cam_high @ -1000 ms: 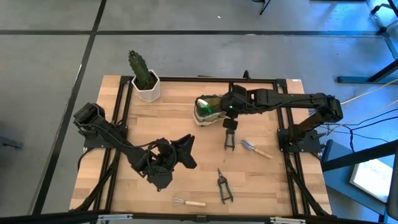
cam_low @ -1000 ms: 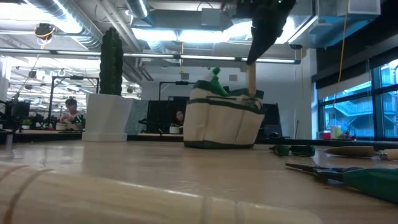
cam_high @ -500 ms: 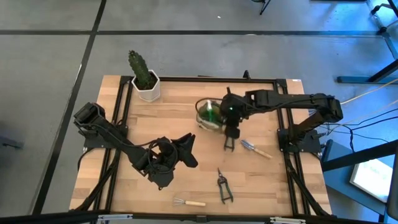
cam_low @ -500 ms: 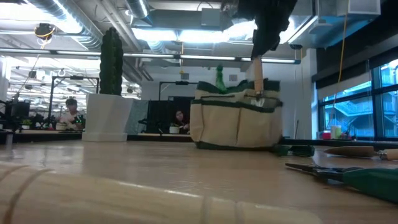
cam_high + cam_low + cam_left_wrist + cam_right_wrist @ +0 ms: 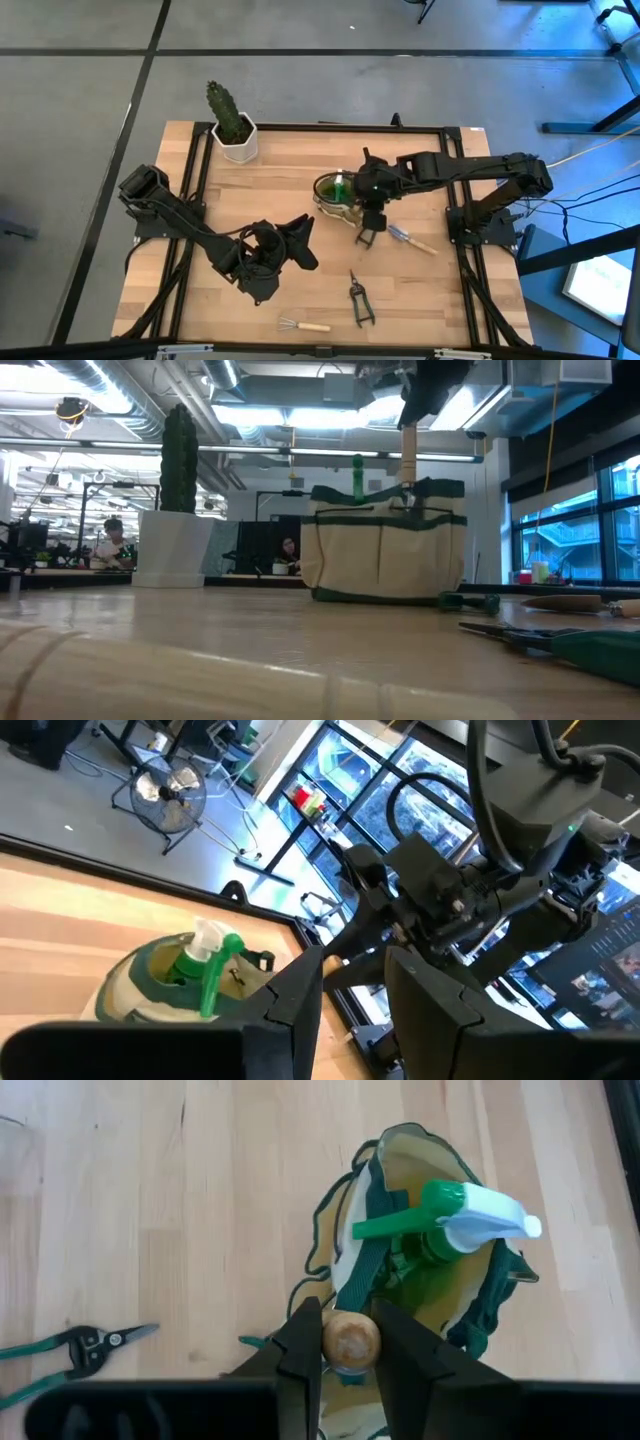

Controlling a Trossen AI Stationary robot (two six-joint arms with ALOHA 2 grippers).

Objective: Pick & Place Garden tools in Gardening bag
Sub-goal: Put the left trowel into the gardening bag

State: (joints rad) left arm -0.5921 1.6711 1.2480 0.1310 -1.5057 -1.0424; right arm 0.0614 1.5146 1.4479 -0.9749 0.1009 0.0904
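High view: I see the bag (image 5: pixel 337 192) standing near the table's (image 5: pixel 290 270) middle, a green spray bottle (image 5: pixel 340 186) poking out of it. Around it: a cactus in a white pot (image 5: pixel 232 125) at the far left corner, well apart; dark snips (image 5: pixel 367 228) just beside the bag on the near side; a wooden-handled trowel (image 5: pixel 411 239) right of those; pruning shears (image 5: pixel 359 299) nearer the front edge; a little rake (image 5: pixel 303 325) at the front. Nothing blocks the bag's mouth except my own right arm reaching across it.

Right wrist view gives what the overhead hides: the right gripper (image 5: pixel 349 1342) has its fingers closed on the round wooden end of a tool handle (image 5: pixel 350 1339), directly over the bag's open top, with the bottle's white trigger head beside it. Green-handled shears (image 5: pixel 70 1348) lie off on the boards.

Low view shows that handle (image 5: pixel 408 455) hanging upright, its lower end inside the bag's rim (image 5: pixel 385 493).

Left gripper (image 5: pixel 262 262) is high over the table's left half, arm folded, well apart from the bag. Left wrist view shows its fingers (image 5: pixel 295 1005) parted, holding nothing.
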